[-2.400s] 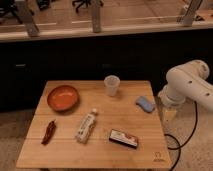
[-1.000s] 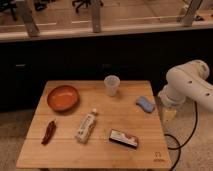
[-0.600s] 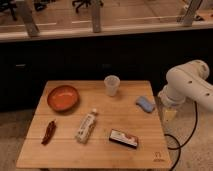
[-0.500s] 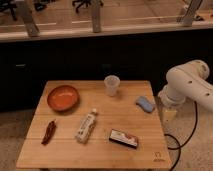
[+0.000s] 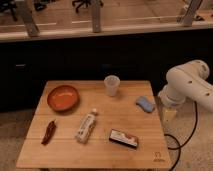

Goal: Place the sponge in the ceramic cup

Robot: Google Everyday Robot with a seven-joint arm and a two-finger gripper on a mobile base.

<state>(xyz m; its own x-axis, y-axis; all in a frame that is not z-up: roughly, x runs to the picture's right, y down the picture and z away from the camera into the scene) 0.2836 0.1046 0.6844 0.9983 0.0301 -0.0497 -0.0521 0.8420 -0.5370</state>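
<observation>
The light-blue sponge (image 5: 145,104) lies flat on the wooden table (image 5: 100,150) near its right edge. The pale ceramic cup (image 5: 112,85) stands upright at the table's far middle, left of and beyond the sponge. My white arm comes in from the right, and the gripper (image 5: 167,115) hangs just off the table's right edge, a short way right of the sponge and not touching it. Nothing shows in the gripper.
An orange bowl (image 5: 63,97) sits at the far left. A dark red chili pepper (image 5: 48,132) lies at the left front. A small white bottle (image 5: 86,126) lies on its side in the middle. A flat black-and-red box (image 5: 124,138) rests near the front.
</observation>
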